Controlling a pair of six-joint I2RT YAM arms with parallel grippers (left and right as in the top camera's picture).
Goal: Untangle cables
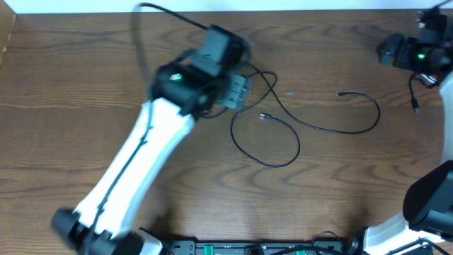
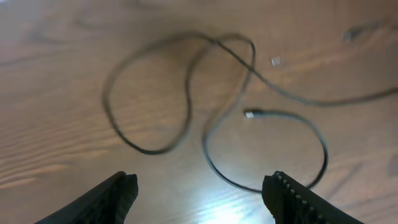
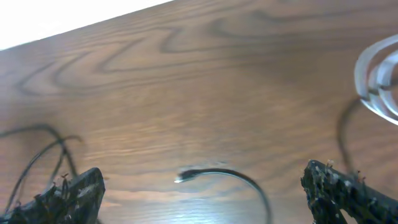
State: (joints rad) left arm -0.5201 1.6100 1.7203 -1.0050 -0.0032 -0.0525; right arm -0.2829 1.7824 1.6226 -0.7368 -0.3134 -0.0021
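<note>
One thin black cable lies loosely crossed over itself on the wooden table. One end (image 1: 267, 150) forms a loop with its plug (image 1: 263, 117) in the middle. The other end (image 1: 333, 129) runs right in a long arc to a plug (image 1: 341, 93). My left gripper (image 1: 237, 91) hovers at its left end, open and empty. The left wrist view shows the loops (image 2: 186, 93) and a plug (image 2: 250, 114) ahead of the open jaws (image 2: 202, 193). My right gripper (image 1: 400, 51) is at the far right, open (image 3: 199, 193), over a black plug end (image 3: 181, 178). A white cord loop (image 3: 373, 78) shows at the right edge.
A small light speck (image 1: 290, 93) lies on the table by the cable. A short black cord (image 1: 414, 99) hangs by the right arm. The table's back edge (image 1: 283, 10) is close to the right gripper.
</note>
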